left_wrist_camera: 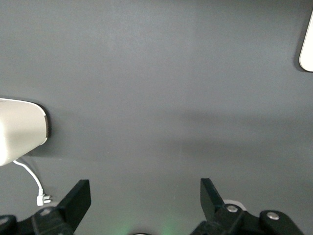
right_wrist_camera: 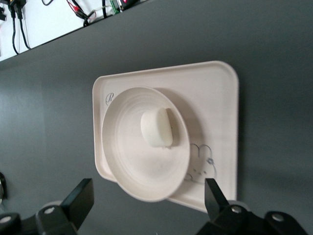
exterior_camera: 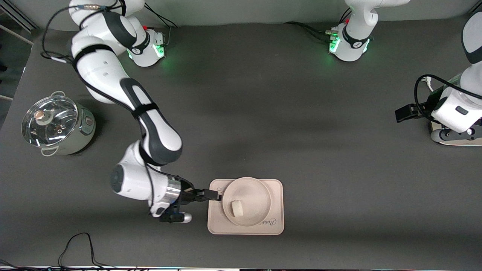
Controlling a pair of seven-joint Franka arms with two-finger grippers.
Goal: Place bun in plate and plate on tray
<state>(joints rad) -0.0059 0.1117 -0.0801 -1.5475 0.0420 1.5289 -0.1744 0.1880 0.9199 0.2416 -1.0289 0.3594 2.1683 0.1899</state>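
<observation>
bench: dark grey, matt, smooth sheet with soft shading and no visible grain
tray: cream-beige, matt, smooth like moulded plastic; printed script and a thin line drawing on its face
plate: cream-beige, matt, smooth, with faint concentric rings inside the rim
bun: white, smooth, slight soft sheen
pot: pale body with satin finish; clear glossy glass lid with a metal-looking knob
right end effector: black matt fingers, hard plastic look
left end effector: black matt fingers, screw heads shiny
arm shells: glossy white plastic with dark grey joints
</observation>
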